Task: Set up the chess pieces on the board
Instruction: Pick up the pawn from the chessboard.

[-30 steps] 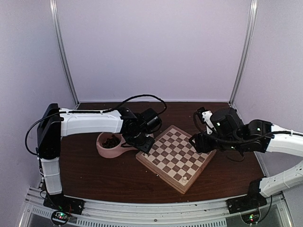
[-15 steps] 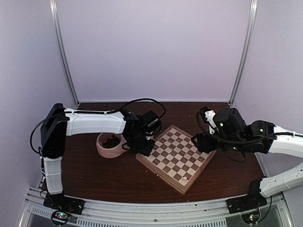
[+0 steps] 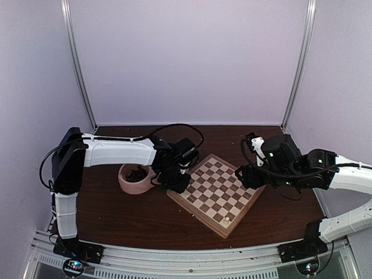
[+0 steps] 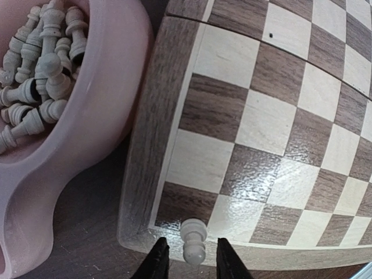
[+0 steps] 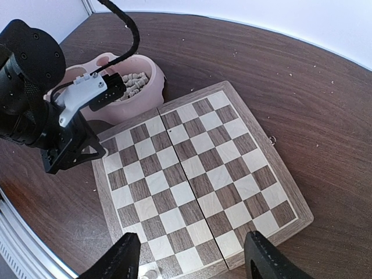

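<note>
we are seeing the left gripper [image 4: 191, 253] hovering at the corner of the board [image 4: 144, 145] nearest the pink dish [image 4: 102, 116], its jaws standing slightly apart around a cream pawn [image 4: 193, 237] without clamping it. the right gripper [image 5: 192, 239] is hanging released and empty over the board's right corner; more chess pieces [image 4: 40, 75] are lying in the dish.

Overhead view: I look down from high behind the near edge, over the whole dark brown desk [image 3: 128, 221]. Left wrist view sits very close above one corner of the checkered wooden chessboard [image 4: 261, 133] and the pink double-bowl dish [image 4: 110, 87]. Right wrist view, higher up, shares both.
</note>
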